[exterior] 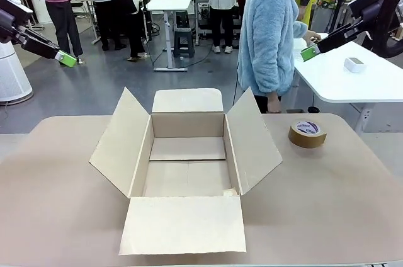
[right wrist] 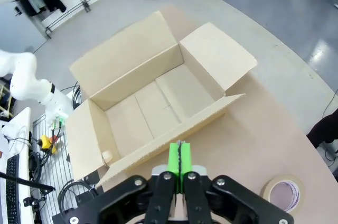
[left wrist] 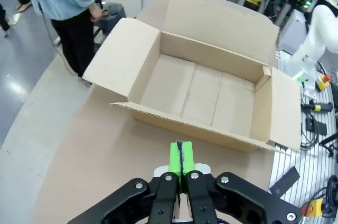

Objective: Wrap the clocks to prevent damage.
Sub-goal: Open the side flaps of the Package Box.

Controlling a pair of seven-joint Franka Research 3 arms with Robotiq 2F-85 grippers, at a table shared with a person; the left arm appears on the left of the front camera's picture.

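nearest the camera, the front flap of a large brown cardboard box (exterior: 187, 125) lies folded out flat on the tan tabletop (exterior: 340, 204), almost reaching the table's near edge. its two side flaps stand splayed out to left and right and its rear flap tilts away toward the far side. inside, the box floor shows bare cardboard panels with a seam across the middle. to the box's right and well apart from it, toward the far edge, a brown roll of packing tape (exterior: 307, 133) lies flat on the table. both arms are raised off the table at the sides: the left gripper (exterior: 66, 59) hangs at the upper left and the right gripper (exterior: 308, 53) at the upper right. in the left wrist view the left gripper (left wrist: 180, 155) has its green pads pressed together with nothing between them, pointing down at the open box (left wrist: 211, 57). the right gripper (right wrist: 180, 156) likewise has its pads together and grips nothing, above the box (right wrist: 142, 73) and the tape roll (right wrist: 285, 193). beyond the table, a person in a light blue fleece jacket (exterior: 267, 34) stands turned toward a white side table (exterior: 365, 81), one hand close to the right gripper's tip. where the clocks are i cannot tell.
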